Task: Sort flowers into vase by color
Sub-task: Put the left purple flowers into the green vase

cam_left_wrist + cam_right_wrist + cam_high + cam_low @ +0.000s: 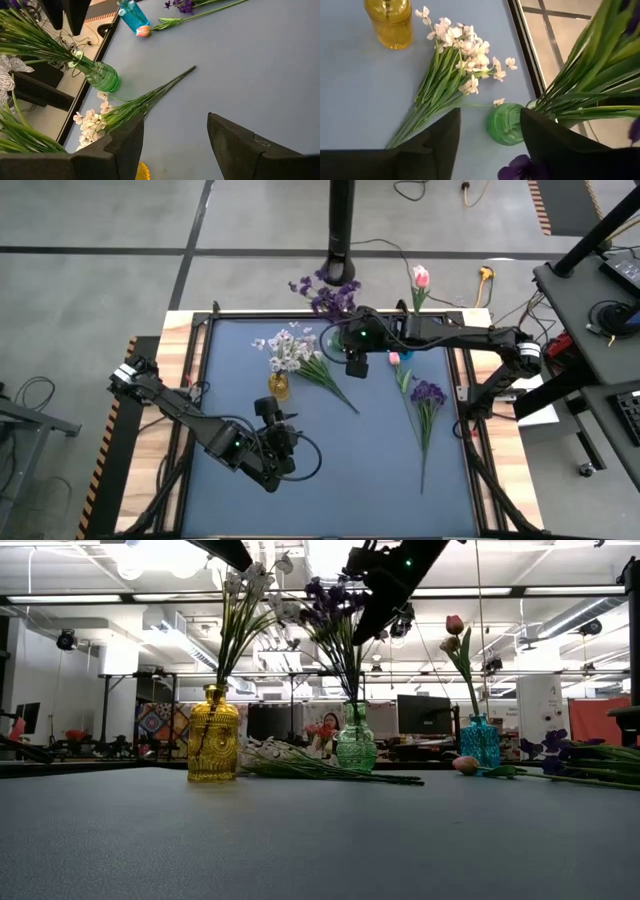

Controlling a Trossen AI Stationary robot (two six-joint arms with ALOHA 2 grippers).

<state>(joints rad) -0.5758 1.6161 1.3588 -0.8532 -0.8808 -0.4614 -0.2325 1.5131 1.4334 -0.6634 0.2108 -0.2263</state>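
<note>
Three vases stand upright on the blue mat. A yellow vase holds white flowers. The green vase holds purple flowers, and the blue vase holds a pink tulip. A white sprig, a pink tulip and a purple flower lie flat on the mat. My right gripper hovers open above the green vase, beside the purple stems. My left gripper hangs open in the air near the yellow vase, on its near side, holding nothing.
The lying white sprig's stem points toward the mat's middle, between the yellow and green vases. The near half of the mat is bare except for the lying purple flower's stem. A black frame borders the mat, and a dark post stands beyond the far edge.
</note>
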